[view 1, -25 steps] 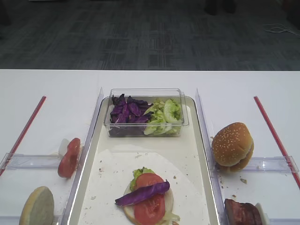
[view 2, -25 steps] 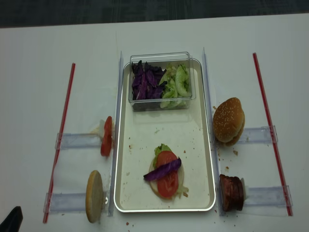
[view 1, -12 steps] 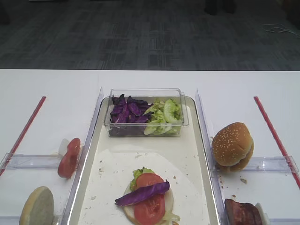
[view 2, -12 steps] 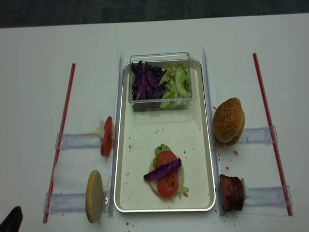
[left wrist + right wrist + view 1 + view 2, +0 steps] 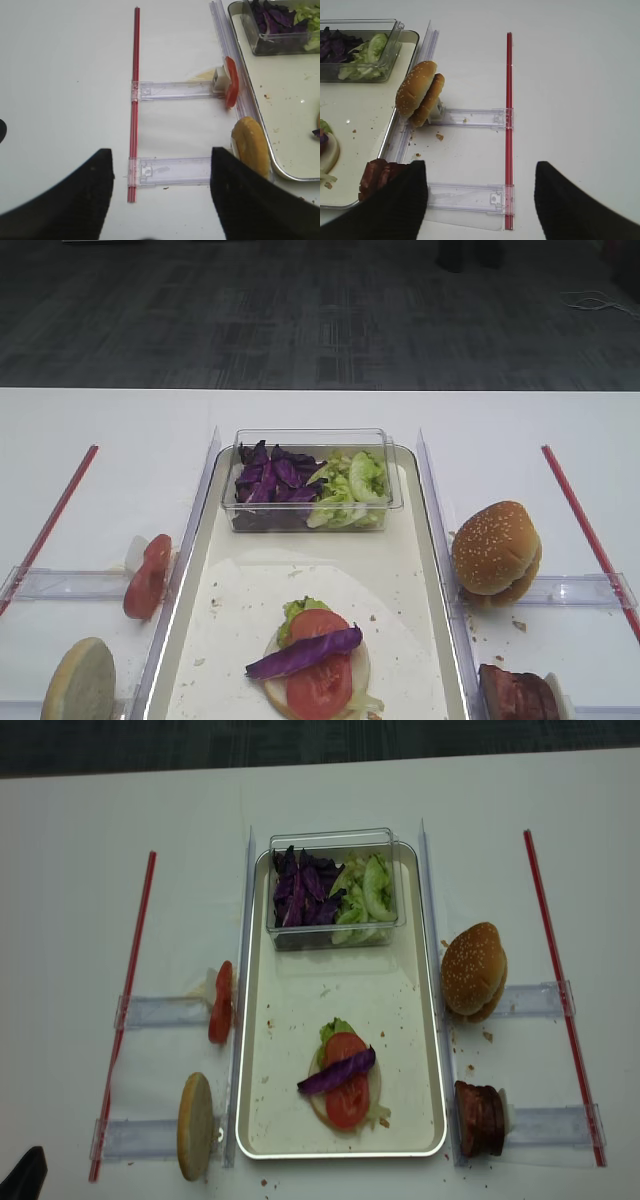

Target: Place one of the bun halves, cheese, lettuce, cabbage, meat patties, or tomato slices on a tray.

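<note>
The cream tray (image 5: 340, 995) holds a pale bun half topped with lettuce (image 5: 300, 608), a tomato slice (image 5: 318, 680) and a purple cabbage strip (image 5: 303, 653). Left of the tray, a tomato slice (image 5: 231, 89) and a bun half (image 5: 250, 145) stand on edge against clear rails. On the right are a sesame bun (image 5: 420, 93) and meat patties (image 5: 377, 175). My left gripper (image 5: 160, 150) hangs open over the near left rail, holding nothing. My right gripper (image 5: 480, 164) is open above the near right rail, its left finger beside the patties.
A clear tub (image 5: 310, 480) of shredded purple leaves and lettuce sits at the tray's far end. Clear rails (image 5: 470, 119) and red strips (image 5: 50, 525) (image 5: 585, 525) lie on the white table on both sides. Crumbs (image 5: 440, 136) dot the table by the bun.
</note>
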Robot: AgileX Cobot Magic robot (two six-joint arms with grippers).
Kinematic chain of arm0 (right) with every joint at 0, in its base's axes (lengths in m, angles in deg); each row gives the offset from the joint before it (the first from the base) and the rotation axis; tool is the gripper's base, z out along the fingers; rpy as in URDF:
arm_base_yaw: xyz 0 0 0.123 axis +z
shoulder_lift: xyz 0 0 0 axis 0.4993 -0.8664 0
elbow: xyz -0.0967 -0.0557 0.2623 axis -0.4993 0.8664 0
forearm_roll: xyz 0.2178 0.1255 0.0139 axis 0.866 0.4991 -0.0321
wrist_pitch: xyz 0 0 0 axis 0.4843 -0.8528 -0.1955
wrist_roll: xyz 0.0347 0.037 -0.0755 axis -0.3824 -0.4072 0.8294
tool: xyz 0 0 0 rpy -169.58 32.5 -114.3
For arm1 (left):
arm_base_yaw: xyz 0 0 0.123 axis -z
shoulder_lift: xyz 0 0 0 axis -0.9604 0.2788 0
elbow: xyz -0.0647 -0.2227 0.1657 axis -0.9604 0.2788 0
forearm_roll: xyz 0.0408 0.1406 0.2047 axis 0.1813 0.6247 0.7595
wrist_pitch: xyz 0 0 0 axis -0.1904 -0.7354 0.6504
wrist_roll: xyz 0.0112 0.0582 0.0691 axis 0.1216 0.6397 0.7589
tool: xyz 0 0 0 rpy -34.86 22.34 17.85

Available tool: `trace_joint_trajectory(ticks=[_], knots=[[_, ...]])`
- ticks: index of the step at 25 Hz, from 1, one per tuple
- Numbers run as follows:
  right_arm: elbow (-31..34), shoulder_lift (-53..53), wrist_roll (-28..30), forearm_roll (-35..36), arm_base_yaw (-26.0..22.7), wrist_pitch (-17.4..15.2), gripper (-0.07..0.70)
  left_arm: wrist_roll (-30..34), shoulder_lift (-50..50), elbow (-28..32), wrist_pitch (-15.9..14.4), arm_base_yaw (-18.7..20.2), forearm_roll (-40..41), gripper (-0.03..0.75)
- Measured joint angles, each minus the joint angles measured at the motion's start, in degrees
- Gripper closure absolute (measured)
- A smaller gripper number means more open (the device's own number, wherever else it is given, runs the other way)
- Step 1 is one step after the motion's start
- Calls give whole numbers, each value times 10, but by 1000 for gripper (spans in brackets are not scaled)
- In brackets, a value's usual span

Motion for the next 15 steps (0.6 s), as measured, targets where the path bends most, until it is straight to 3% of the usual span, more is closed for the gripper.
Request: trace_joint_trajectory(ticks=[15], knots=[[0, 0, 0, 0, 0, 0, 163, 0, 0, 0, 0, 0, 0, 311]])
